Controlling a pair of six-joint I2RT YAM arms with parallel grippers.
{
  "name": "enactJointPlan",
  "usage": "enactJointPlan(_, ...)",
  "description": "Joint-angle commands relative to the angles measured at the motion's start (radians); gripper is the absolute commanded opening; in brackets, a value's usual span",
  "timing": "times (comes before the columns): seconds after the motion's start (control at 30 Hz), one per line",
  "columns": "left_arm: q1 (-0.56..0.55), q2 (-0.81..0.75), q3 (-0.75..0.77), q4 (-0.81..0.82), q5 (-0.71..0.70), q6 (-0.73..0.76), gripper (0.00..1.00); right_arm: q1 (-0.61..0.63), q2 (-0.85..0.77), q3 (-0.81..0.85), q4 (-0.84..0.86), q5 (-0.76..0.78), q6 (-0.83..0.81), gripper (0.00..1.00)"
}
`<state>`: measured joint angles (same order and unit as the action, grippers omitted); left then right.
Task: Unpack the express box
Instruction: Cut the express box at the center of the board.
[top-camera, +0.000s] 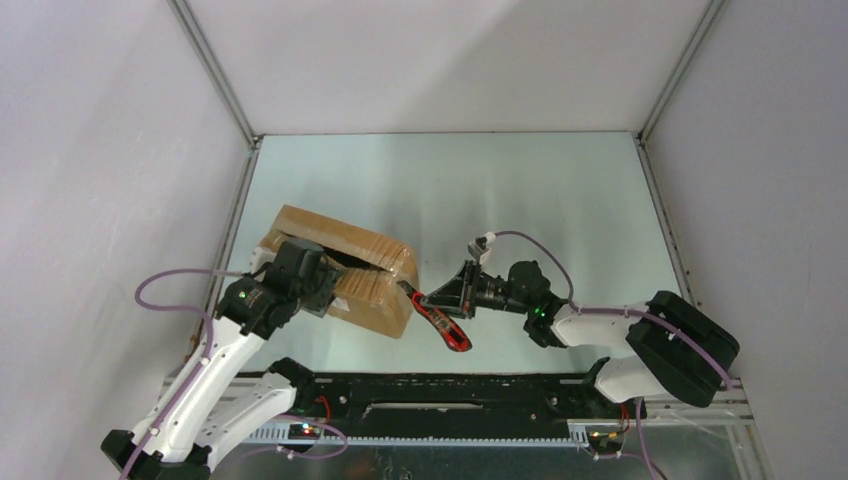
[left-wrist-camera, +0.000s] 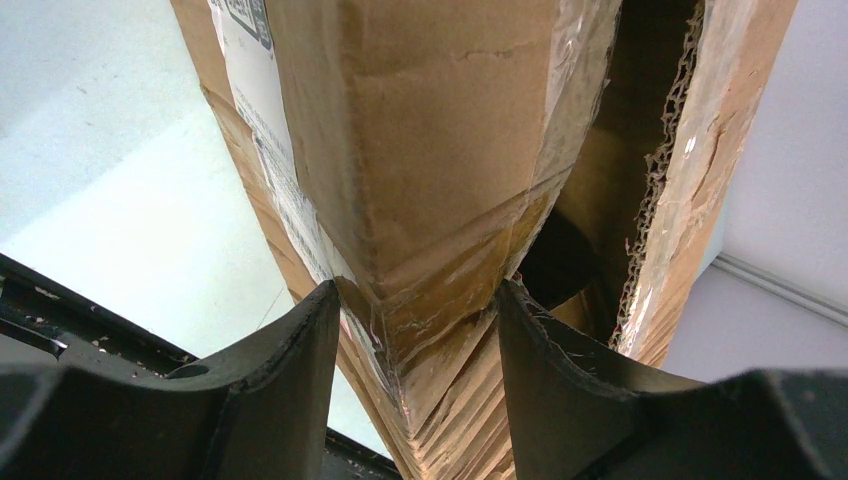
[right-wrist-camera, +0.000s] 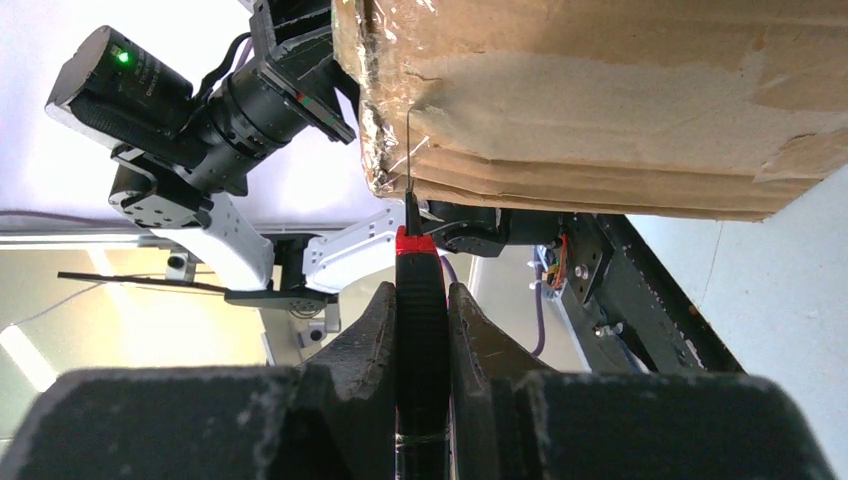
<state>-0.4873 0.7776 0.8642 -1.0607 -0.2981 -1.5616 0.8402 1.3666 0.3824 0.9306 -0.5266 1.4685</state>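
One express box (top-camera: 345, 265), lying askew left of centre on the table (top-camera: 520, 190), towards the front edge, top seam gaping as a dark slit with torn corrugated edges, contents hidden. Pinched at its near taped corner by the left gripper (left-wrist-camera: 420, 295), fingers set part-way apart with the cardboard edge wedged between them, so gripping the box. Touched on the end face, just beside wrinkled clear tape (right-wrist-camera: 385, 110), by the thin blade (right-wrist-camera: 408, 150) of a red-and-black knife (right-wrist-camera: 418, 275), itself clamped tight between the closed fingers of the right gripper (right-wrist-camera: 421, 300). Possible trouble from here, as a judgement: blade flexing or snapping if pushed sideways rather than along its edge, being so slender; box twisting or sliding out of the corner pinch under the push, since held at one spot only; cut running too deep and scoring the unseen contents; tip skating off the glossy tape, missing the seam and carrying on toward the left arm (right-wrist-camera: 170, 100), right behind the box in line with the knife; knife tilting in its grip, held by the handle alone. Counted: one box, one knife with one blade, one white label (left-wrist-camera: 265, 140) in sight on the box's side, one open seam, two grippers with two fingers each
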Motion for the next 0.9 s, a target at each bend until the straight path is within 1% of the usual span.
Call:
enactJointPlan(0.0, -0.004, 0.011, -0.033, -0.11, 0.067, 0.048, 0.49, 0.007, 0.023, 0.038, 0.114, 0.0, 0.022, 0.0)
enactJointPlan(0.3, -0.004, 0.011, -0.036, -0.107, 0.071, 0.048, 0.49, 0.021, -0.043, 0.051, 0.06, 0.022, -0.009, 0.0)
enactJointPlan(0.87, -0.004, 0.009, -0.042, -0.103, 0.077, 0.047, 0.48, 0.013, -0.048, 0.061, -0.021, 0.033, -0.041, 0.0)
